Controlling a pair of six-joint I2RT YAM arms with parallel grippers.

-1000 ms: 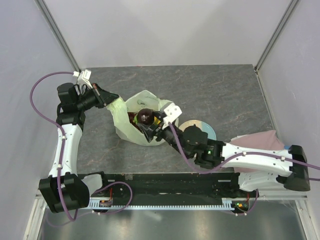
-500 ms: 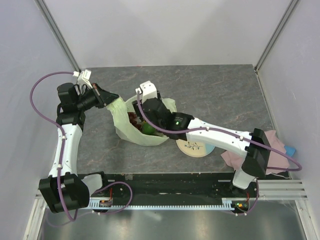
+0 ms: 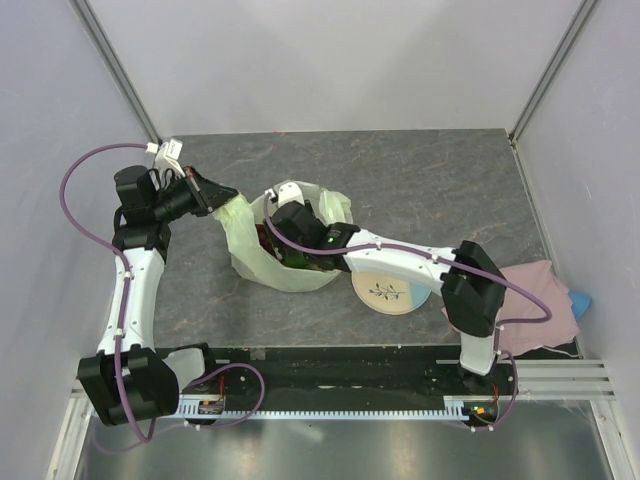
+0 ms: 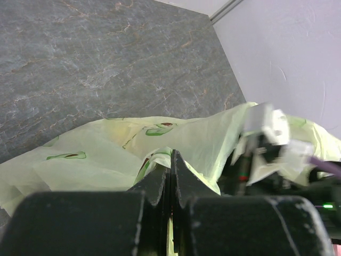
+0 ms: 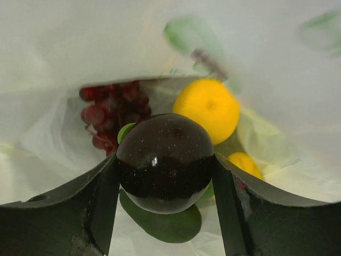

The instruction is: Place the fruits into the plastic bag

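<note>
Right pincer, clamping the dark fruit, is now diving into the bag, grapes just beyond; left pincer is pinching the bag open.

Pale green plastic bag sits open; inside it lie red grapes, an orange and a green avocado. The right gripper holds a dark round fruit inside the bag.

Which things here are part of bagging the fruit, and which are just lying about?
Part of the job: plastic bag, pinched by the left gripper; dark round fruit in the right gripper, inside the bag; grape bunch, orange, avocado already inside.
Lying about: plate; pink cloth.
</note>
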